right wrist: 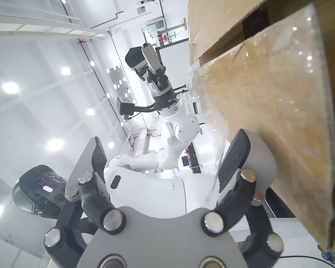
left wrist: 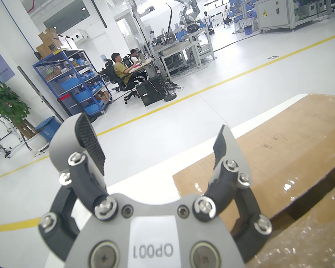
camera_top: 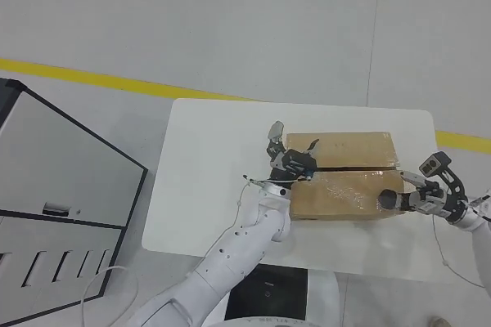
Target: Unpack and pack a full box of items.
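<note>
Cardboard box [camera_top: 344, 176] sits on the white tabletop [camera_top: 204, 180], flaps folded down. A dark seam [camera_top: 352, 167] runs lengthwise between the two flaps and is not fully closed, with a gap showing at both ends.

Left hand [left wrist: 153, 129]: jaws spread wide, nothing held. The box top lies just beside and below one finger. That finger sits over the flap's end edge, but I cannot tell whether it touches. The seam gap opens to the same side, a little farther from the palm.

Right hand [right wrist: 167, 140]: also wide open and empty. It is at the opposite end of the box, with one finger pad near the flap covered in clear tape [right wrist: 282, 71]. I cannot tell if there is contact. The other finger hangs in free air, away from the box.

Handling, as judgement:
- The corrugated board is stiff across the panel, but the flaps will hinge and bow if pulled from one corner only.
- The task calls the box full, so expect weight. It should stay put while a flap is lifted, but it is a poor candidate for a lift by one hand.
- The tape film looks glossy and wrinkled, so it is likely slick under the pads.
- The best hold is the free flap edge at the seam gap, one finger under and one over, on bare board. Crushing the edge is the main risk.
</note>
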Controlling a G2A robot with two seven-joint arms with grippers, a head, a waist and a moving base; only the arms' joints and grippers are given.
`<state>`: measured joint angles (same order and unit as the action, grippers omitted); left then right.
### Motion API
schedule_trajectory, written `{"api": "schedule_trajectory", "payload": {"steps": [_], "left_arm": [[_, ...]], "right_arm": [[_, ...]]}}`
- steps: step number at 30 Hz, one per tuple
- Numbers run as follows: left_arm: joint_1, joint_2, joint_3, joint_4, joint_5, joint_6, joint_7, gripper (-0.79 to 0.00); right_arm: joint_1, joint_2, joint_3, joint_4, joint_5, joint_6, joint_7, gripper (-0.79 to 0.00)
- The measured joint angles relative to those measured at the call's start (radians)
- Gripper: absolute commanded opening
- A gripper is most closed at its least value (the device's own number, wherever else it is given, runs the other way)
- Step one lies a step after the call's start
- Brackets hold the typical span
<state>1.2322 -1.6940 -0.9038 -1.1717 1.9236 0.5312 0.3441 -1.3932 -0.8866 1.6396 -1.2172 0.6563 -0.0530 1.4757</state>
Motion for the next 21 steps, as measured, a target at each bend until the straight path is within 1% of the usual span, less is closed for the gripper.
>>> {"api": "schedule_trajectory", "payload": {"steps": [5,10,14,21], "left_arm": [[-0.005,-0.003,0.001,0.006,-0.001,0.0,0.001,0.0],[-0.006,-0.003,-0.005,0.008,-0.004,-0.001,0.002,0.0],[-0.006,-0.004,-0.009,0.009,-0.002,0.003,0.001,0.0],[-0.003,-0.003,-0.019,0.009,-0.006,-0.004,0.005,0.0]], "right_arm": [[-0.024,0.004,0.018,-0.017,0.011,0.007,-0.003,0.0],[-0.042,0.005,0.011,-0.034,0.006,0.025,-0.007,0.0],[-0.039,0.009,0.009,-0.03,-0.022,0.04,-0.01,0.0],[-0.034,0.019,0.028,-0.029,-0.051,0.037,0.005,0.0]]}}
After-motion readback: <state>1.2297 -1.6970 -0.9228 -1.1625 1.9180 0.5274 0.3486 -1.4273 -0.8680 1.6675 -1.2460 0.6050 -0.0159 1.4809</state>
